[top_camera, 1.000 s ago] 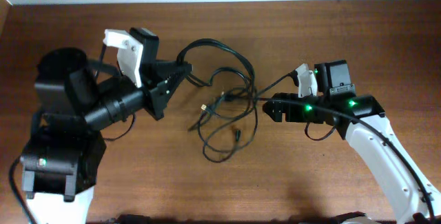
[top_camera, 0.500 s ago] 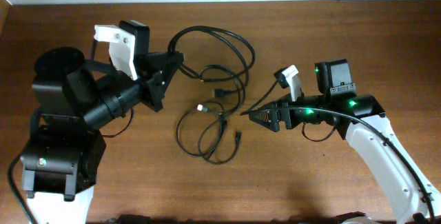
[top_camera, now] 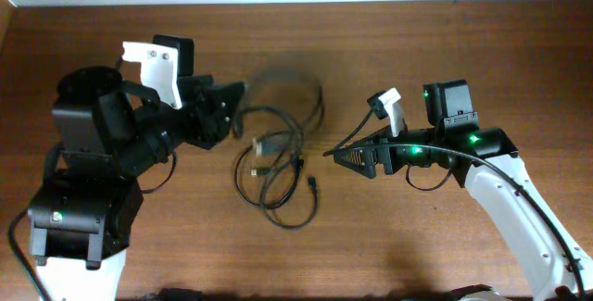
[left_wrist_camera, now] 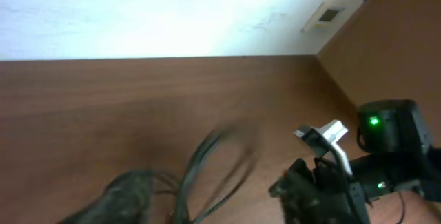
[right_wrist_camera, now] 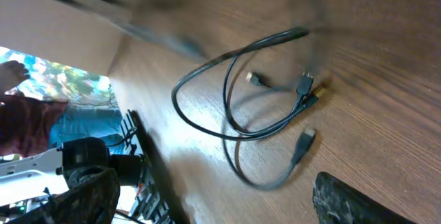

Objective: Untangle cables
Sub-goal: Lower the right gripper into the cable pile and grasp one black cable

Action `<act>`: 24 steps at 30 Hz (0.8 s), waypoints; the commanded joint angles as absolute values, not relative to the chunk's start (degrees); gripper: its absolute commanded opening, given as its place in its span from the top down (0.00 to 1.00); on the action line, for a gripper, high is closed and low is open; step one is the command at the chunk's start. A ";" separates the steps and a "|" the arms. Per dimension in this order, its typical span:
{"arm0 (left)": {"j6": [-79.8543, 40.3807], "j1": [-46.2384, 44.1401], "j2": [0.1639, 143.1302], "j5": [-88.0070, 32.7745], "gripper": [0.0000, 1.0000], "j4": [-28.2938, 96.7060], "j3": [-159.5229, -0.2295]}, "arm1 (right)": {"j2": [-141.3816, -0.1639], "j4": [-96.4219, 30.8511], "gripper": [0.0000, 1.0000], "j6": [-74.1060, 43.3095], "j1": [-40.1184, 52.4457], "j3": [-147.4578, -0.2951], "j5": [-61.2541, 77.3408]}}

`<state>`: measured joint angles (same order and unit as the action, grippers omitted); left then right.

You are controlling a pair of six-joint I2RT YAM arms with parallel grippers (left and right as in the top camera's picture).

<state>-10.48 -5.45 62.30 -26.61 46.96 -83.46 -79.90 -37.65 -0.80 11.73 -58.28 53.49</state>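
Note:
The cables [top_camera: 278, 167] lie bunched in loose loops on the wooden table between my two arms, with small plug ends showing. One upper loop [top_camera: 289, 81] is smeared by motion just right of my left gripper [top_camera: 236, 111], which stands open with nothing held. In the left wrist view one dark finger [left_wrist_camera: 120, 196] is blurred at the lower left, and the blurred cables [left_wrist_camera: 207, 176] are beside it. My right gripper [top_camera: 345, 156] is open and empty, to the right of the bunch. Its view shows the cables [right_wrist_camera: 269, 114] ahead of its wide-apart jaws [right_wrist_camera: 213, 203].
The right arm [left_wrist_camera: 344, 189] with green lights shows in the left wrist view. The table's dark edge [right_wrist_camera: 148, 169] runs past the bunch in the right wrist view, with a person [right_wrist_camera: 41, 114] beyond it. A pale wall [left_wrist_camera: 138, 10] borders the table's far side.
My left gripper has opened and let go of the cable loop, which is dropping. The bunch has shifted left and drawn together. The right arm has held still for the last half second.

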 commanded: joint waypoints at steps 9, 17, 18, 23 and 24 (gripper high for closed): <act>-10.63 -5.48 63.26 -14.87 0.03 55.46 -83.72 | -80.12 -37.63 0.12 -3.90 11.62 -58.94 54.57; -10.66 -5.48 66.81 -2.85 0.01 64.88 -83.61 | -80.14 -37.65 0.12 -6.94 12.32 -58.94 51.07; -10.66 -5.48 67.57 -2.09 0.01 65.67 -83.55 | -80.14 -37.65 0.10 -6.94 12.82 -58.94 50.26; -10.63 -5.48 72.36 -1.65 0.01 66.92 -83.53 | -80.23 -37.50 0.02 -6.92 18.44 -58.94 43.55; -10.63 -5.48 72.86 -1.65 0.01 66.74 -83.53 | -80.29 -37.28 0.02 -6.92 19.77 -58.94 42.63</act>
<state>-10.55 -5.45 70.76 -3.57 66.85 -83.46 -79.90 -37.63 -6.90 16.19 -58.28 47.31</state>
